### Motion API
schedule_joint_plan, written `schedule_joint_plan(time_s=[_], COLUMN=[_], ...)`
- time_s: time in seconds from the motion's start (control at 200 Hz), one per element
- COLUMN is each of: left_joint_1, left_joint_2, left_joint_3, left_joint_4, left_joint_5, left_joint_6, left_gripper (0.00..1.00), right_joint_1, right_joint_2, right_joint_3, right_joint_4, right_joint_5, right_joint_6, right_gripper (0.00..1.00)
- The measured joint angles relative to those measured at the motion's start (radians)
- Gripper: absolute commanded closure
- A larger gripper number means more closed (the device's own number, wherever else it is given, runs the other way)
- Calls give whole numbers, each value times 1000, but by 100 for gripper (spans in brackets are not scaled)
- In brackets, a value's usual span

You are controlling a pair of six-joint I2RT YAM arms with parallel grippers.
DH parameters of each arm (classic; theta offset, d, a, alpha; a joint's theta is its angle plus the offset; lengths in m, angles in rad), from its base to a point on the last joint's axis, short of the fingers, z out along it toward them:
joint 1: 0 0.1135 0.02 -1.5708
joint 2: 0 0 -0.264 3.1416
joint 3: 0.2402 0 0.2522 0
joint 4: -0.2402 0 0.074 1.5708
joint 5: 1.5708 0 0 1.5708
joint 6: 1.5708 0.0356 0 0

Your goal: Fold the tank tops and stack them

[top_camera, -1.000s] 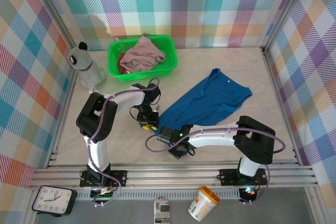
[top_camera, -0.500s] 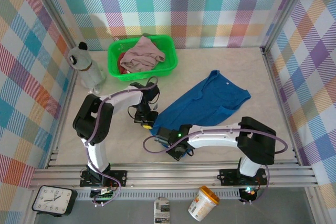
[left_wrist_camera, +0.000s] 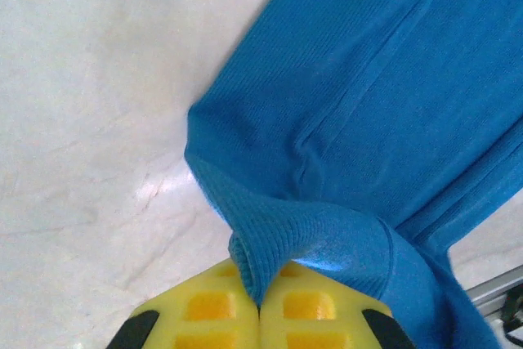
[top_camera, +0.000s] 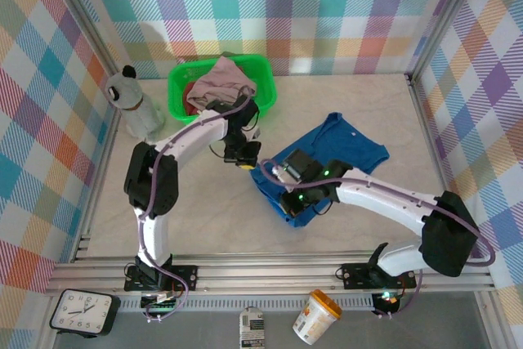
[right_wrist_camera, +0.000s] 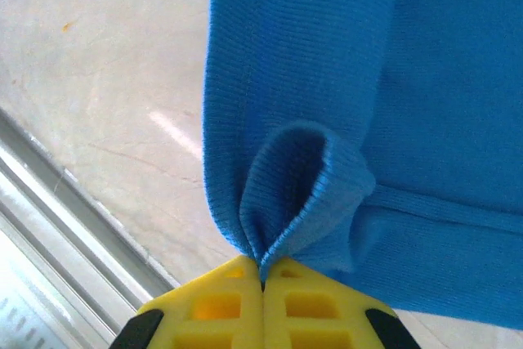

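The royal blue tank top lies right of the table's middle, its near end lifted and bunched. My left gripper is shut on one corner of the blue hem; in the left wrist view the blue tank top is pinched in a fold by the yellow pads. My right gripper is shut on the other corner, where a loop of blue tank top rises from its pads. The mauve-pink tank top lies over the dark red one in the basket.
The green plastic basket stands at the back, left of centre. A grey plush animal stands at the left wall. The metal rail runs along the near edge. Bare table lies in front of the blue top.
Both grippers, shut on the blue top's near hem, have moved away from the near edge toward the back, bunching the cloth's near end toward its far end.
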Motion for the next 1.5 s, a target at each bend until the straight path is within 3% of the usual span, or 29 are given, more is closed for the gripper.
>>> schedule_joint_plan(time_s=[0.4, 0.755, 1.05, 1.26, 1.5], left_joint_1=[-23, -33, -33, -34, -35], left_joint_2=[318, 504, 613, 641, 640], left_joint_3=[464, 713, 765, 789, 811], left_joint_4=[-33, 14, 97, 174, 247], left_joint_5=[65, 117, 153, 169, 172], left_joint_6=[-34, -93, -148, -186, -204], left_gripper=[97, 97, 84, 62, 52], right_joint_1=[-389, -562, -625, -675, -713], right_joint_2=[27, 134, 257, 298, 322], right_joint_3=[74, 136, 142, 142, 134], right_joint_4=[-132, -147, -130, -91, -78], right_joint_5=[-44, -14, 2, 9, 25], right_joint_6=[-168, -269, -273, -242, -187], right_gripper=[98, 98, 96, 94, 86])
